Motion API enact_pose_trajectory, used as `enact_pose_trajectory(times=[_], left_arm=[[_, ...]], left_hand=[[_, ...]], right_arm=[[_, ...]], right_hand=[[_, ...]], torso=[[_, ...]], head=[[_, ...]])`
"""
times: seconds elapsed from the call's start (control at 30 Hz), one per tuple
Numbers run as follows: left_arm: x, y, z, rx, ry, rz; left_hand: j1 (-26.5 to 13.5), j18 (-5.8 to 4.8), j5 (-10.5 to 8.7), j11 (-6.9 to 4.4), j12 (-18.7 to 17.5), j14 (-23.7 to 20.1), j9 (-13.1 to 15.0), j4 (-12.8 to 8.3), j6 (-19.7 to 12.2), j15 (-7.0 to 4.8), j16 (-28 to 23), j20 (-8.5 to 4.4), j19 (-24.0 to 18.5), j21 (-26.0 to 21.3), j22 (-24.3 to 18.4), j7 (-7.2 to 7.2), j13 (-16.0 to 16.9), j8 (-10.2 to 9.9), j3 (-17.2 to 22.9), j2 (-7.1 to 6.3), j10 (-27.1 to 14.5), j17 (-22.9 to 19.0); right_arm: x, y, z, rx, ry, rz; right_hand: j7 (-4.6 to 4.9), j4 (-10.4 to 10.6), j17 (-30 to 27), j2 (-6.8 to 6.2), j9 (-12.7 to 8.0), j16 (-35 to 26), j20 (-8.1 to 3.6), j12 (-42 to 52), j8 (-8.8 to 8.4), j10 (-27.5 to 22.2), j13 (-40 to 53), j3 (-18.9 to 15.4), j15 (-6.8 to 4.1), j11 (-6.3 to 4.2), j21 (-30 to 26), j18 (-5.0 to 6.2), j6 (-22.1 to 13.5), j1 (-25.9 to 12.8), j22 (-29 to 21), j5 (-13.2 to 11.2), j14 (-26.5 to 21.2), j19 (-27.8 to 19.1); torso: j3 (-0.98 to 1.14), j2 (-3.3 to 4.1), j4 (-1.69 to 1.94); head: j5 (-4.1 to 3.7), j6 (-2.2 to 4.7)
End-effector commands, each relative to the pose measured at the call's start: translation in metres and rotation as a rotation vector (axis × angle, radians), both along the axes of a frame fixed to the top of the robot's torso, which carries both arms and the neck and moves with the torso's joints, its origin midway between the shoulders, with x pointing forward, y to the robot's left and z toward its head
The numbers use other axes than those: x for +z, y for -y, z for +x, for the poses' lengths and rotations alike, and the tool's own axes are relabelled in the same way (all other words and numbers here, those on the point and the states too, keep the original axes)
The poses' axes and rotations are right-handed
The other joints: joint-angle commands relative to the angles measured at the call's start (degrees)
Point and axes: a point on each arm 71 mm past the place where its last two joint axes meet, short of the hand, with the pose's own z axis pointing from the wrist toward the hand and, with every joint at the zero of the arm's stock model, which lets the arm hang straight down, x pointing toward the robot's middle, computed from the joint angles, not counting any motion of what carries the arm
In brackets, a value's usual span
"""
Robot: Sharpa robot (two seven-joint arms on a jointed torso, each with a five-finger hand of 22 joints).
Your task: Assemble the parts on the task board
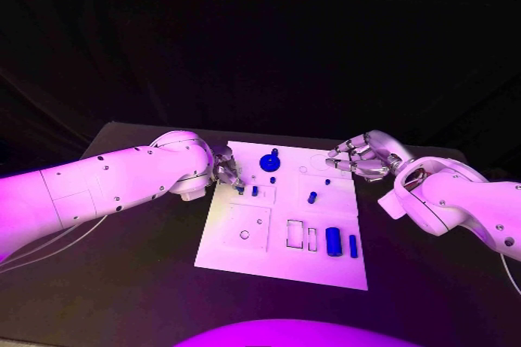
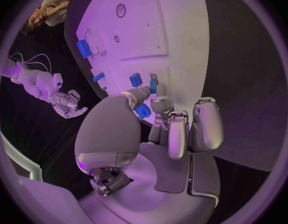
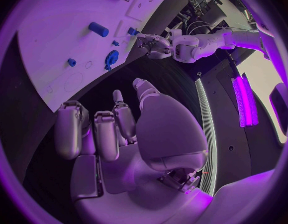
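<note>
White task board [image 1: 252,253] on the black table [image 1: 130,287], its near edge closest. Left to right: left hand [image 1: 227,171] at the board's left edge, fingertips pinching a small blue part [image 2: 143,111]; blue round part [image 1: 269,162] near the far edge; two upright blue blocks [image 1: 334,241] by rectangular recesses [image 1: 295,235]; right hand [image 1: 361,157] off the far-right corner, fingers curled, holding nothing

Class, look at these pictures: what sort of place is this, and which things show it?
Probably a robotics lab or demo bench. A white task board with small blue parts lies on a black table, between the left hand and right hand, under coloured light.
</note>
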Motion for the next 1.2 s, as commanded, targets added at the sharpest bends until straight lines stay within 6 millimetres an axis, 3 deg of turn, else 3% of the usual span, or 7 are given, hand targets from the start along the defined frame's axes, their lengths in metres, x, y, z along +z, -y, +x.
enact_pose_trajectory(times=[0.03,1.2], left_arm=[[-0.0028,0.0022,-0.0023,-0.023,-0.026,0.022],[-0.0041,0.0043,-0.0031,-0.058,-0.039,0.043]], left_hand=[[0.45,-0.65,0.28,-0.06,0.35,5.83,0.06,-9.66,0.08,-0.37,0.25,-0.03,0.29,0.26,0.08,-0.21,0.05,0.39,9.63,-0.23,0.37,14.18],[0.43,-0.68,0.31,-0.1,0.45,5.83,0.06,-9.75,0.17,-0.38,0.26,-0.04,0.35,0.33,0.19,-0.25,0.22,0.41,9.66,-0.47,0.55,14.19]], right_arm=[[-0.0001,-0.001,-0.0005,0.013,0.003,0.0],[-0.0009,-0.0019,-0.0003,0.015,0.001,0.001]], right_hand=[[-0.19,0.34,9.03,0.46,-0.1,-0.21,0.05,-0.03,0.33,-0.16,0.92,-0.13,-0.22,-0.19,-0.26,0.46,0.2,-0.27,5.48,0.22,4.47,-0.47],[-0.19,0.34,9.03,0.46,-0.1,-0.21,0.05,-0.03,0.33,-0.16,0.92,-0.13,-0.22,-0.19,-0.26,0.46,0.2,-0.27,5.48,0.22,4.47,-0.47]], torso=[[-0.03,0.01,0.02],[-0.02,0.03,-0.05]], head=[[-0.04,-0.07],[0.15,-0.21]])
